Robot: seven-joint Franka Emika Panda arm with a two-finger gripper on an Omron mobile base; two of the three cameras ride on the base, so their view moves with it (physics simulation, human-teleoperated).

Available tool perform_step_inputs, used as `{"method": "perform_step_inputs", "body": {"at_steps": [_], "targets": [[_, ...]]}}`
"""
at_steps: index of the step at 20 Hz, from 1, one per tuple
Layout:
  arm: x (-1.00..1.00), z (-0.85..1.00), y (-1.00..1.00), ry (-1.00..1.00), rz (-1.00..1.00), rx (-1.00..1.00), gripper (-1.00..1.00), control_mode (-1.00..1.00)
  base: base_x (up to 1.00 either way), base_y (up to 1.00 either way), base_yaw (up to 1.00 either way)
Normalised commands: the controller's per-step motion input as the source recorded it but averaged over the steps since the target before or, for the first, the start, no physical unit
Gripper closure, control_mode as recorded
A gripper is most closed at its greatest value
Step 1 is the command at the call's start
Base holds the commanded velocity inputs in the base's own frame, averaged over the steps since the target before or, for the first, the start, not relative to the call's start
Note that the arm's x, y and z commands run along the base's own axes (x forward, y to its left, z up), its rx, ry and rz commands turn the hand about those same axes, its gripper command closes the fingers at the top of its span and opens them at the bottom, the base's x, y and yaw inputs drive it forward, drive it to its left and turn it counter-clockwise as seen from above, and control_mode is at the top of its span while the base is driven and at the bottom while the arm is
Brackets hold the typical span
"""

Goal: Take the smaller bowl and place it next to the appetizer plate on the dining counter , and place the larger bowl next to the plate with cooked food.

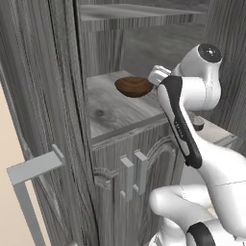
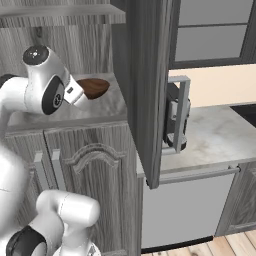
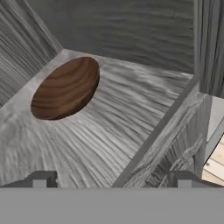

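One brown wooden bowl point(image 3: 65, 88) sits on the grey wood shelf point(image 3: 113, 131) of the open cabinet, and we see nothing inside it. In the hand view it lies at ten o'clock from the middle, near the back left corner where the cabinet's side wall meets the rear wall. Our gripper point(image 3: 111, 179) has its two fingers spread wide at the bottom of that view, apart from the bowl and holding nothing. The shelf's front edge runs from five o'clock up to two o'clock. From the left base view the bowl point(image 1: 134, 87) rests just beside the arm's wrist, at its nine o'clock. From the right base view an open cabinet door point(image 2: 147, 90) stands at three o'clock of the bowl point(image 2: 94, 88), with a pale worktop point(image 2: 215, 135) beyond it.
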Motion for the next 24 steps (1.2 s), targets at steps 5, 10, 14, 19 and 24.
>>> {"method": "perform_step_inputs", "body": {"at_steps": [5, 10, 14, 19, 24], "targets": [[0.63, -0.28, 0.00, 0.00, -0.04, 0.00, -1.00, -1.00, 0.00, 0.00, 0.00], [0.66, -0.23, 0.00, 0.00, -0.04, 0.00, -1.00, -1.00, 0.00, 0.00, 0.00], [0.65, -0.17, 0.00, 0.02, -0.05, 0.00, -1.00, -1.00, 0.00, 0.00, 0.00], [0.59, -0.16, 0.01, 0.02, -0.05, 0.00, -1.00, -1.00, 0.00, 0.00, 0.00], [0.53, -0.14, 0.00, 0.03, -0.05, 0.00, -1.00, -1.00, 0.00, 0.00, 0.00]]}}
